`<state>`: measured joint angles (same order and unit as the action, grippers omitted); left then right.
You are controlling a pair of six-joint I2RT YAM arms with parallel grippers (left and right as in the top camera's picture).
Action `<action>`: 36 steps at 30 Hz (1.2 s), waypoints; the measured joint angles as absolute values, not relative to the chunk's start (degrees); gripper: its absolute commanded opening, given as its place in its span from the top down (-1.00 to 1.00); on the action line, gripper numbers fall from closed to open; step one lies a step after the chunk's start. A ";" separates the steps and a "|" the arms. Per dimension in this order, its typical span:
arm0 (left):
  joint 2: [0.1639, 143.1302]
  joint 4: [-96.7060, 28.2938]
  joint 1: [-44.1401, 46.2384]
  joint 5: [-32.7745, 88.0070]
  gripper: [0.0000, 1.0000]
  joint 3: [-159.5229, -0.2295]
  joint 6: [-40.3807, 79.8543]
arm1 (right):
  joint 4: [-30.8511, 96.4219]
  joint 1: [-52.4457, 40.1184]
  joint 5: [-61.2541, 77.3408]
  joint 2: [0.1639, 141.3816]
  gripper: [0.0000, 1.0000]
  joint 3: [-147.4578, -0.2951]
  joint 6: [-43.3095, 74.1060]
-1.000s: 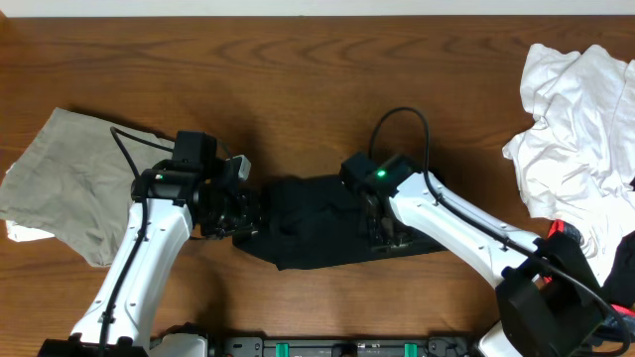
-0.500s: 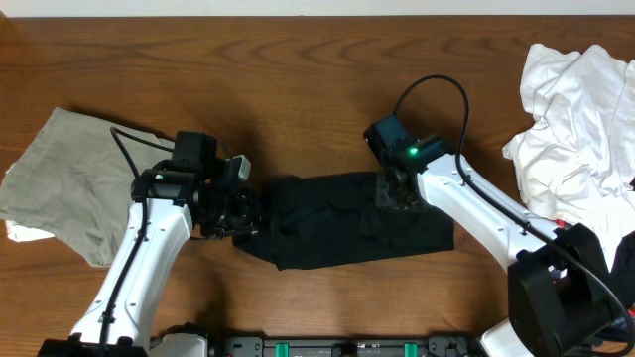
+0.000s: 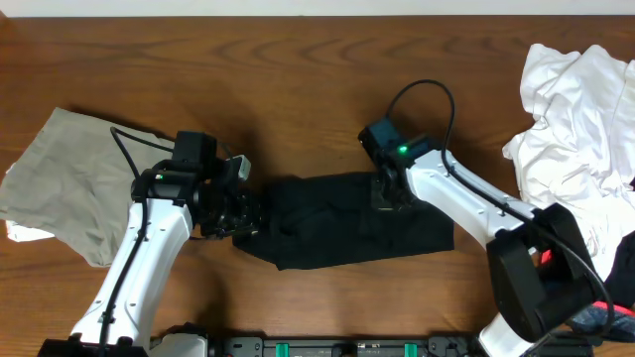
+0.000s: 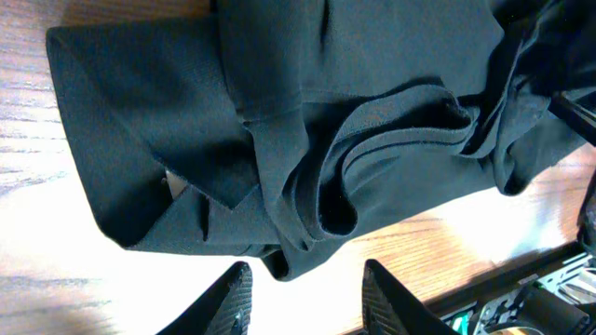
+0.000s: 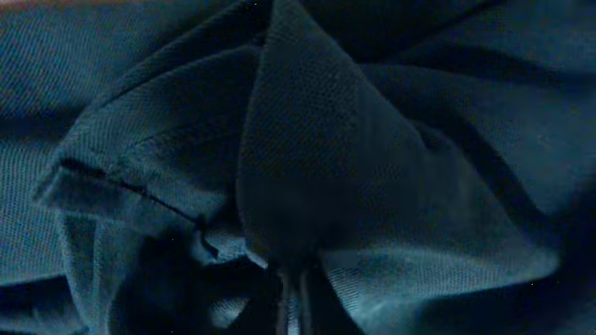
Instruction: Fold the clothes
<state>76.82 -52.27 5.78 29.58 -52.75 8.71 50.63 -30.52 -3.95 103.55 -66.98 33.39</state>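
Note:
The clothes in play are a black shirt [image 3: 337, 233] lying crumpled and partly folded at the table's middle. In the left wrist view its layered folds [image 4: 307, 121] fill the frame. My left gripper [image 3: 244, 212] sits at the shirt's left end. It is open [image 4: 307, 302], and the fabric edge lies just past its fingertips [image 4: 233, 296], with nothing between them. My right gripper [image 3: 387, 194] presses down on the shirt's upper right part. It is shut [image 5: 293, 300] on a raised pinch of black fabric [image 5: 307, 140].
A khaki garment [image 3: 69, 178] lies flat at the left. A heap of white clothes [image 3: 580, 119] is piled at the right edge, with a bit of red [image 3: 562, 230] below it. A black rail [image 3: 347, 348] runs along the table's near edge.
My right gripper moved from the shirt's lower right up to its upper edge, then shut on the fabric. The left arm has not moved.

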 measured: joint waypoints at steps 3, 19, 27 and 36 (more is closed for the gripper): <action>76.82 -52.27 5.78 29.56 0.21 -52.75 8.71 | 50.54 -31.59 -2.98 103.33 0.97 -67.29 31.48; 76.82 -52.27 5.78 29.58 0.22 -52.75 8.71 | 52.12 -39.55 -1.65 102.32 0.23 -68.16 26.87; 76.82 -52.27 5.78 29.58 0.22 -52.75 8.71 | 54.19 -35.86 -4.82 102.24 0.12 -68.93 26.70; 76.82 -52.27 5.78 29.58 0.21 -52.75 8.71 | 46.61 -33.47 -7.27 101.73 0.35 -71.48 24.25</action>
